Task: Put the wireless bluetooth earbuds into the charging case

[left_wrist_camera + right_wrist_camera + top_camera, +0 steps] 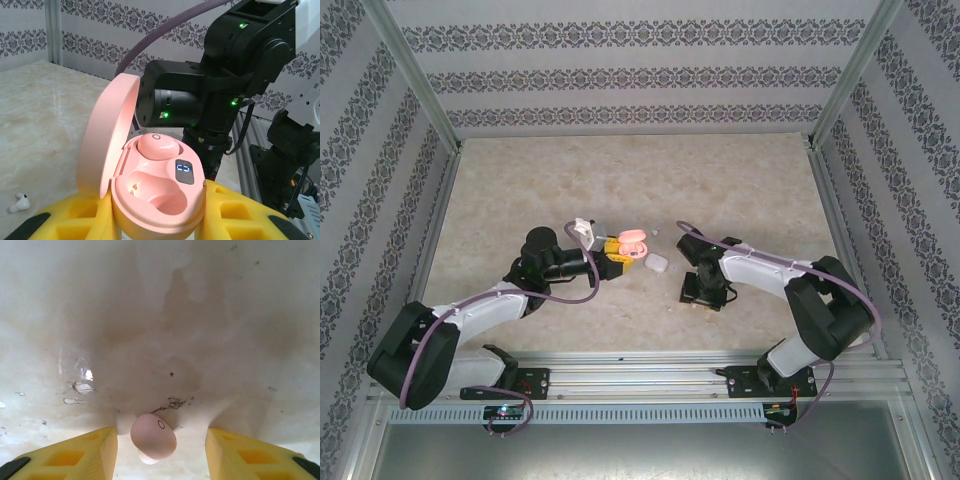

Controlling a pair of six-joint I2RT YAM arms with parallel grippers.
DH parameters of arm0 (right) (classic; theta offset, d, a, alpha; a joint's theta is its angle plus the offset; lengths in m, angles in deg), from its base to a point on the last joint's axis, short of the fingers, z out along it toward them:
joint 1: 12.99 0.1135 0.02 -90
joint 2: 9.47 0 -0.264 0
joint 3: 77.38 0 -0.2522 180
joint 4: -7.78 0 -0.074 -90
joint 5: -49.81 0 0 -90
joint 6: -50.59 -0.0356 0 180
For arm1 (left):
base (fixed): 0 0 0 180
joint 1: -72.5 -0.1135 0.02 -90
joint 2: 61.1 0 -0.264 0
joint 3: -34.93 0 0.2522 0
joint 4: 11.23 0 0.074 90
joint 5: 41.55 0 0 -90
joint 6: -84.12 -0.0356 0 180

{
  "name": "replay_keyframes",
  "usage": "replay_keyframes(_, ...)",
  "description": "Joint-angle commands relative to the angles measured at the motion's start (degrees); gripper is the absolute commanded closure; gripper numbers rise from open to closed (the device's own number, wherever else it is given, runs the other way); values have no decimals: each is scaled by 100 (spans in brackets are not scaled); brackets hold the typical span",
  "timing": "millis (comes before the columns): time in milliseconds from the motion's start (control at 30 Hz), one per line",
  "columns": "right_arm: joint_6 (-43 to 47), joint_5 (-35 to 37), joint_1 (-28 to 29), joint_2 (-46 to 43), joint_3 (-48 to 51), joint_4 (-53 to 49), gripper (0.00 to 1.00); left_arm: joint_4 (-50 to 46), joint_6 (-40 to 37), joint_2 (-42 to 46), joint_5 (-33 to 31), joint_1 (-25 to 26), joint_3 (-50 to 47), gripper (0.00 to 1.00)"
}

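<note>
While our left hand (157, 212) gripped the open pink charging case (150, 192), we needed our right hand (160, 437), spread clear of the pink earbud (152, 437) near the worktop's (210, 315) middle, centred before pinching.

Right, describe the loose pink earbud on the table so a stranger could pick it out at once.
Look at the right gripper, aimed down at the pale marble table. Between its open yellow jaws lies the pink earbud, touching neither. Unlike its twin, seated in the pink case in the left gripper, it lies bare on the table.
</note>
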Motion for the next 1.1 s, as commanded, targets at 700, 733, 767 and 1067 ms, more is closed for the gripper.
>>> replay_keyframes(700,200,792,810,169,-1314,-510,53,-476,-336,432,-60,-94,-110,86)
replay_keyframes(733,20,793,805,88,-1236,-460,54,-477,-343,438,-59,-89,-105,86)
replay_keyframes(767,-115,780,805,4,-1130,-383,54,-477,-344,441,-63,-87,-109,86)
replay_keyframes(1067,-226,582,764,366,-1040,-361,59,-477,-327,440,-26,-90,-98,86)
